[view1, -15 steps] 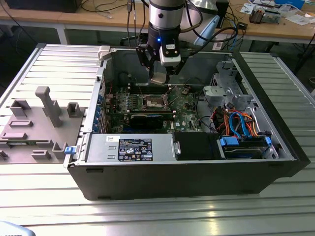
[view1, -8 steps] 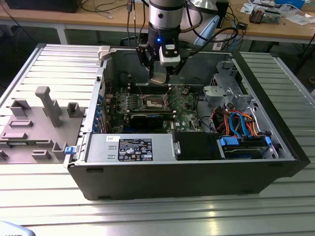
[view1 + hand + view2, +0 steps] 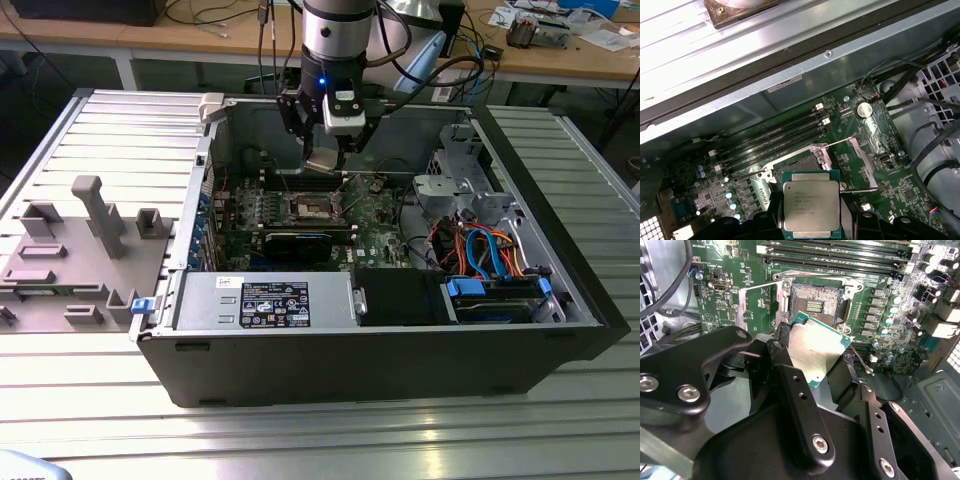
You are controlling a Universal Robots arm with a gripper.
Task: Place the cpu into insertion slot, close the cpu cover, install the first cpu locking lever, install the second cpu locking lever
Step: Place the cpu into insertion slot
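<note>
My gripper (image 3: 324, 158) is shut on the cpu (image 3: 322, 160), a small flat chip with a silver-grey top, and hangs a little above the motherboard inside the open computer case. In both wrist views the cpu (image 3: 816, 346) (image 3: 811, 205) sits between two black fingers (image 3: 790, 375), tilted and just short of the insertion slot (image 3: 815, 304) (image 3: 800, 161). The slot is bare, with its dark contact field showing. The cpu cover (image 3: 756, 302) (image 3: 861, 159), a thin silvery frame, stands swung open beside the slot. Thin wire locking levers (image 3: 860, 361) (image 3: 856, 191) are raised off the board.
Long black memory slots (image 3: 840, 255) run beside the socket, and a black card (image 3: 298, 243) lies across the board. The case walls (image 3: 215, 150), a drive cage (image 3: 455, 185) and coloured cables (image 3: 480, 250) close in the space. A grey fixture (image 3: 90, 215) stands at the exterior view's left.
</note>
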